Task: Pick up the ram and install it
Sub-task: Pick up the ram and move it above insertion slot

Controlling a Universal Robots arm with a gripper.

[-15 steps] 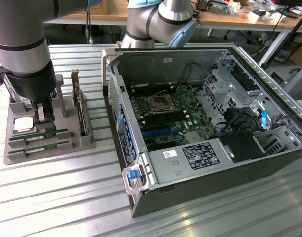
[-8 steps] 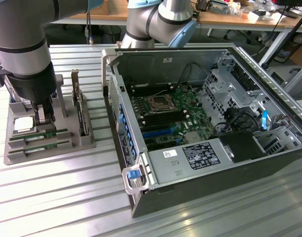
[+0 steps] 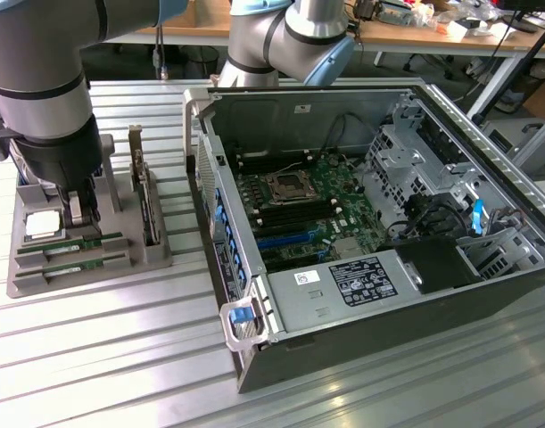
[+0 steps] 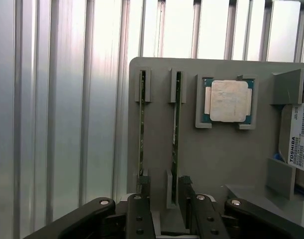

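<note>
At the exterior view's left, our tool [image 3: 78, 214] hangs open over the grey plastic tray [image 3: 22, 276] on the ribbed metal tabletop [image 3: 120, 357]. The long, thin green ram stick [image 4: 175, 129] nearer the silver processor chip [image 4: 227, 101] stands edge-up. Its near end seems to lie between the spread fingers [image 4: 186, 191], and its length runs straight out from the tool.
</note>
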